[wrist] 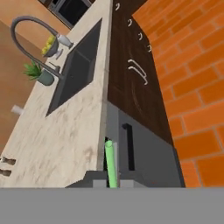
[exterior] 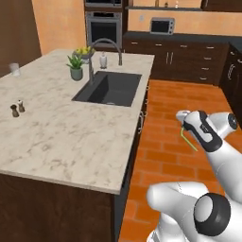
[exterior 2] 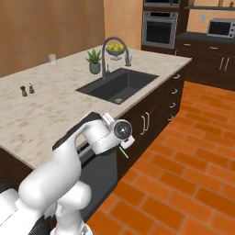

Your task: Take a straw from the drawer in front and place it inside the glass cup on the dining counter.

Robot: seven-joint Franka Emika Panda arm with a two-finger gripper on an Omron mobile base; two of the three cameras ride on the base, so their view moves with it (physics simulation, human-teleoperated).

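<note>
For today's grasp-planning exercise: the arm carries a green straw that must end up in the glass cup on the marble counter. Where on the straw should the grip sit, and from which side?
Grip the straw as the gripper does now: across one end, jaws shut on its thin shaft, so most of its length projects free. That free length can be lowered from above into the glass cup, which stands upright at the dining counter far long edge.

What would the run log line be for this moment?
gripper: shut on straw | beside dining counter | glass cup: far long edge, empty
</note>
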